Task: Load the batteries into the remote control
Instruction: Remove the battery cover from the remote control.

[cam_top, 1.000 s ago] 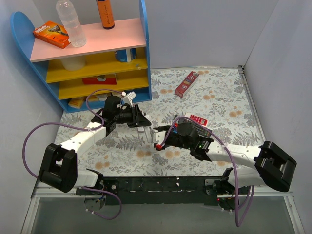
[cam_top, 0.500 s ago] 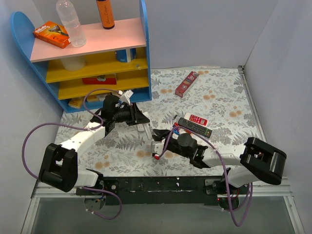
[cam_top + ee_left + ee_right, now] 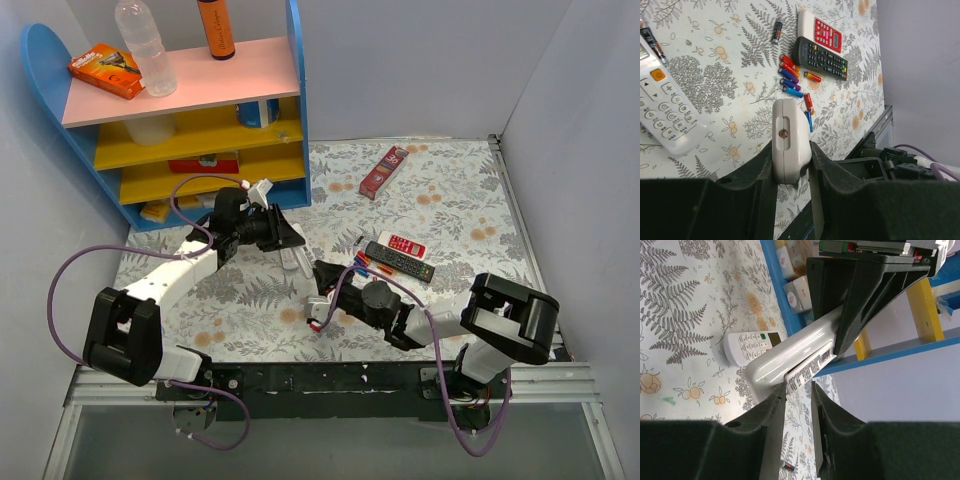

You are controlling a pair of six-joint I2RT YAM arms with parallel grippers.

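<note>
left arm [image 3: 165, 277]: bent, reaching forward | left gripper [image 3: 791, 150]: squeezing a white remote [image 3: 789, 130] | right arm [image 3: 440, 318]: low, stretched left | right gripper [image 3: 797, 390]: fingers a little apart, facing the left gripper

Bright, even light; sharp from above, soft close to my wrists.

From above I get flat, diffuse light: only faint shadows under the arms [image 3: 170, 285] on the surface [image 3: 440, 200], and deeper shade inside the shelf [image 3: 200, 150]. In both wrist views the fingers [image 3: 735, 205] fill the bottom as dark, out-of-focus masses, while the background stays crisp. A glare streak runs along the white piece [image 3: 790, 351].
</note>
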